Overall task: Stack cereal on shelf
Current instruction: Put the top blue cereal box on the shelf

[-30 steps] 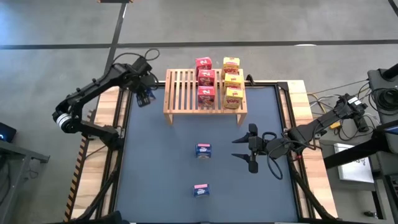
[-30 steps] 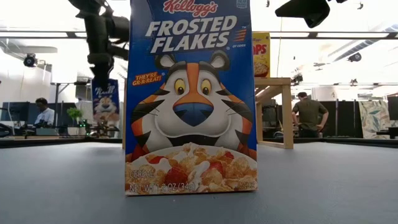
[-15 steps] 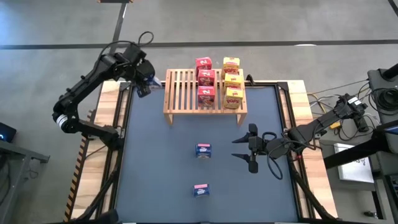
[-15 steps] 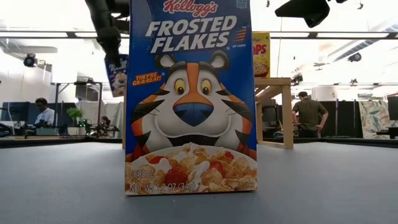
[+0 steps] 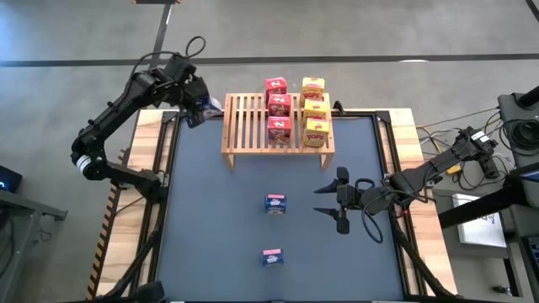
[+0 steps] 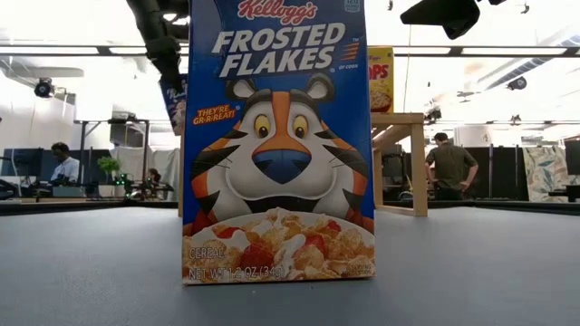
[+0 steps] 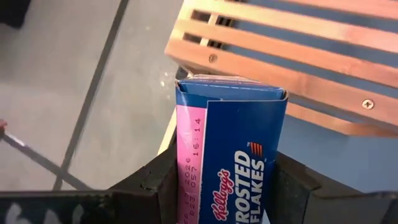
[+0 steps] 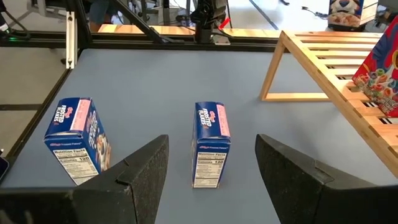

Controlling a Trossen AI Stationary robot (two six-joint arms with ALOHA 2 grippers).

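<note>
while six red and yellow boxes [image 5: 295, 109] are sitting on the shelf [image 5: 244, 126], the left pincer [image 5: 195, 109] is carrying a clamped blue box [image 7: 230, 155] beside it; two blue boxes [image 5: 274, 203] are waiting on the bench [image 5: 210, 236] by the right pincer [image 5: 330, 199], standing apart.

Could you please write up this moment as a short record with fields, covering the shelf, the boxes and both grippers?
shelf: wooden slatted shelf at the table's far edge
on shelf: three red boxes in one column, three yellow boxes beside them
on table: two blue boxes standing on the mat
left gripper: left gripper raised by the shelf's left end, shut on a blue box
right gripper: right gripper open, high over the mat to the right of the two blue boxes, holding nothing
left to place: three blue boxes
</note>
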